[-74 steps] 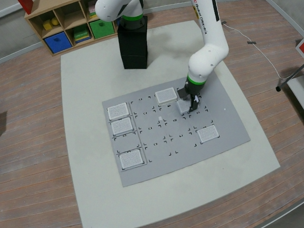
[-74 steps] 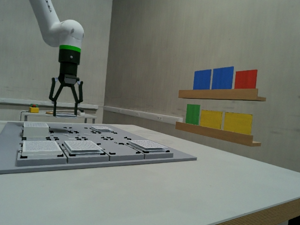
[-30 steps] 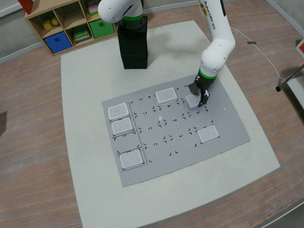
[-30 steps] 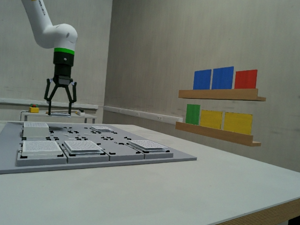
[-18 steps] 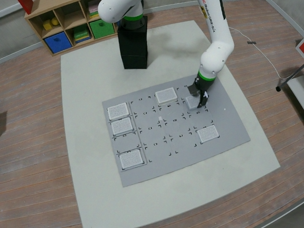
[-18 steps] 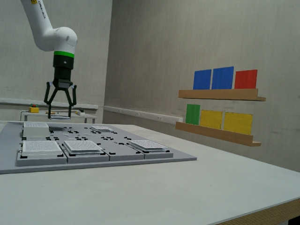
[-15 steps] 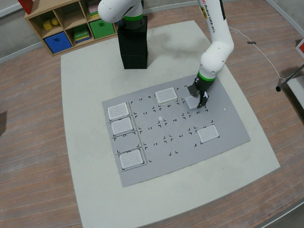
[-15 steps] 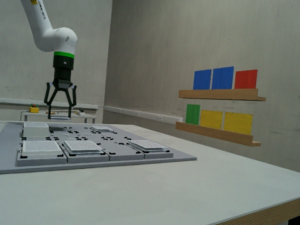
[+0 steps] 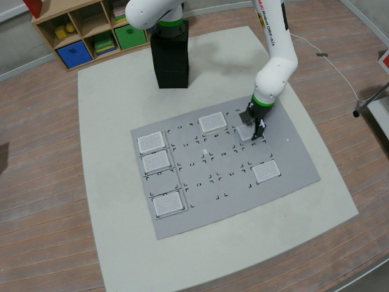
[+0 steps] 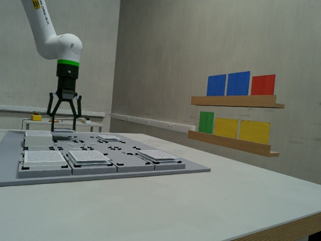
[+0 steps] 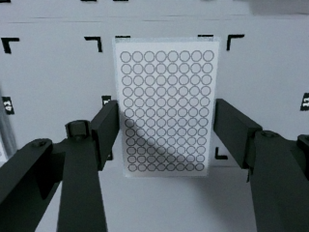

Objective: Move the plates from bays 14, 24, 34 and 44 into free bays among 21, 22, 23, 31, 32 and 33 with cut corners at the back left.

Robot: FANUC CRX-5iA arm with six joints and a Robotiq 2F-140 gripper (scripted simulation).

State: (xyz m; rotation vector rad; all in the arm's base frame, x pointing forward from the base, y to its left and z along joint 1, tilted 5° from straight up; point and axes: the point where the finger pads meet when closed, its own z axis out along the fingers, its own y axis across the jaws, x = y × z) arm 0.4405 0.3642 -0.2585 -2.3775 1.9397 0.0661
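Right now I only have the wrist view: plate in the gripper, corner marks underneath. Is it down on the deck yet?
Observer: No. In the exterior view the plate hangs in the gripper just above the deck, with its shadow below it.
Operator: Anything tall close by?
Observer: Yes, the deep-well block stands in the neighbouring bay, taller than the plates.
Operator: How many are in the raised column?
Observer: Three plates; the empty bay sits between them.
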